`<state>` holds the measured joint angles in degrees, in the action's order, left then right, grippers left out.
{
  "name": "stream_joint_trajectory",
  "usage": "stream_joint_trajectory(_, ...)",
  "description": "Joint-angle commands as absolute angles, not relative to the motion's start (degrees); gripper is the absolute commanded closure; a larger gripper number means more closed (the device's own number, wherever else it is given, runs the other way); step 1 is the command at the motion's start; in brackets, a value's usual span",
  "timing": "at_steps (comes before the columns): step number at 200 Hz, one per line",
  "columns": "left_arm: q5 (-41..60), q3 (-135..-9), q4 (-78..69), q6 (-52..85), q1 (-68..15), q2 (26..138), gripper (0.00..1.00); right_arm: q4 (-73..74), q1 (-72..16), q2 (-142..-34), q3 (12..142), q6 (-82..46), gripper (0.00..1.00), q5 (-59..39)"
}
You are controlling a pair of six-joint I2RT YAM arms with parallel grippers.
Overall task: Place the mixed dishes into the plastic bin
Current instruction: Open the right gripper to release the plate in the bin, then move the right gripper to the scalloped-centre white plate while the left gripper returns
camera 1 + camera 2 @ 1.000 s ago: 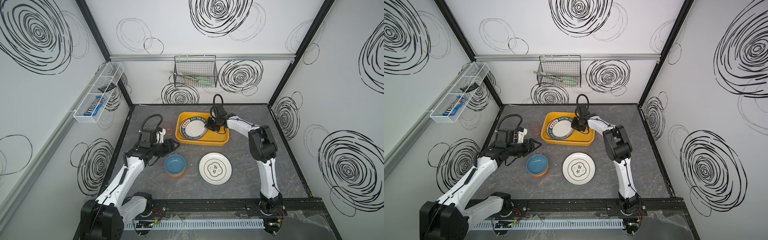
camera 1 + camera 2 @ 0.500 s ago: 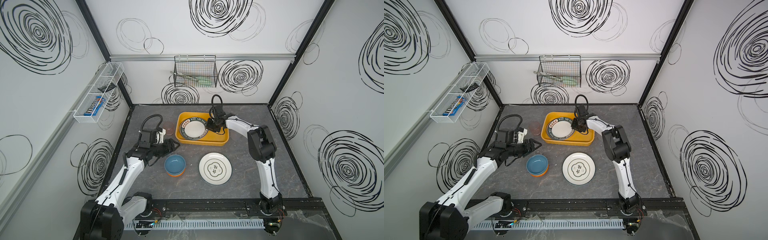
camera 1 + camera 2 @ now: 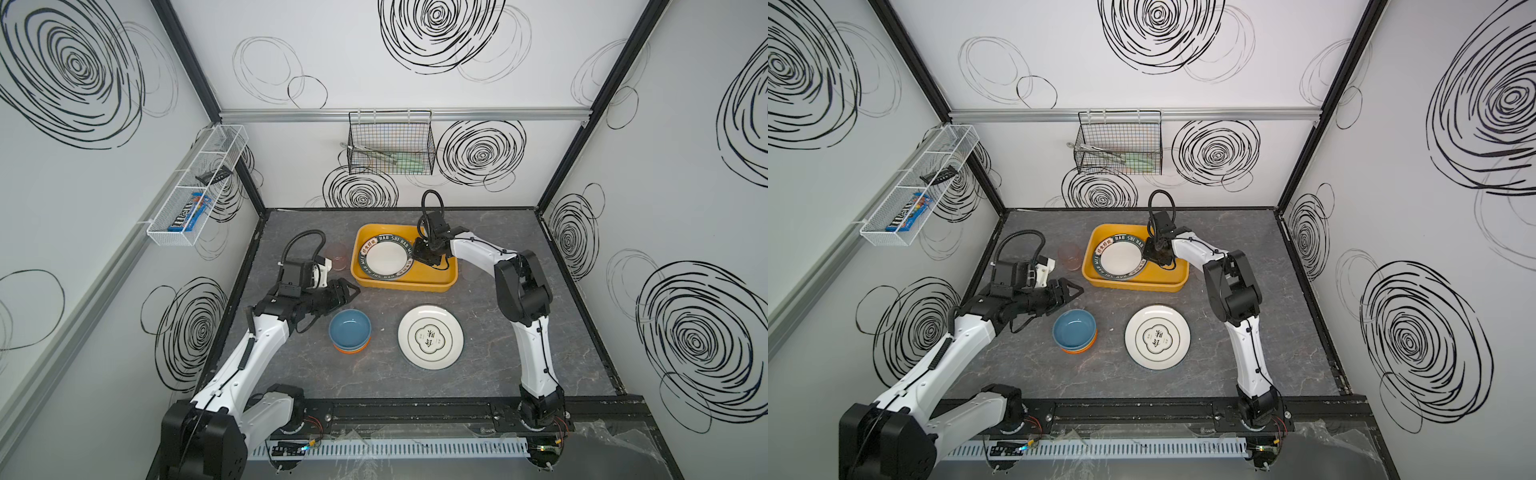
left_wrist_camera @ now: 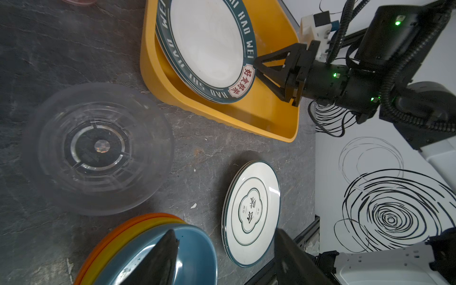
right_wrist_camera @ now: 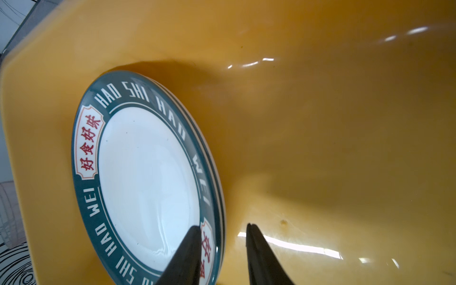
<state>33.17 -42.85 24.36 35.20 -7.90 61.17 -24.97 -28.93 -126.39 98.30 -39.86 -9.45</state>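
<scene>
**Dark-rimmed plate (image 3: 385, 257) lay in yellow bin (image 3: 440, 279)**
We saw the dark-rimmed plate toward the bin's left end, the right gripper (image 5: 223, 228) with jaws parted astride its rim, pinching nothing. The left gripper (image 3: 351, 291) hung open and empty beside the blue bowl (image 3: 350, 328); a white plate (image 3: 430, 336) sat on the table (image 3: 519, 374) outside the bin.

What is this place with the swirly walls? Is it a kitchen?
Probably not a kitchen; it looks like a robot test booth. White-and-black robot arms, left and right, are fixed at the front of a grey stone-patterned tabletop, and white walls with black scribbled swirls box it in.
</scene>
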Motion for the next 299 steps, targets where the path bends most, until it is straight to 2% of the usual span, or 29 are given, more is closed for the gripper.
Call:
stream_joint_trajectory(1,33.2,-42.5,22.9,35.7,-8.5,59.9,0.34,-26.1,-29.3,-121.7,96.2,-39.2,0.65,-8.0)
stream_joint_trajectory(64,32.1,-43.1,22.4,37.1,-11.9,59.5,0.35,-24.5,-29.3,-113.9,89.2,-38.2,0.66,-9.4)
stream_joint_trajectory(126,29.0,-44.2,21.4,38.9,-18.8,60.9,0.36,-23.9,-29.3,-103.8,80.6,-36.2,0.69,-11.9)
stream_joint_trajectory(193,25.8,-45.4,20.6,40.2,-25.5,63.4,0.37,-22.7,-28.6,-89.2,65.6,-34.6,0.68,-16.5)
stream_joint_trajectory(299,19.8,-48.9,20.0,40.0,-37.7,71.5,0.39,-29.6,-24.5,-66.3,45.3,-34.7,0.65,-16.5)
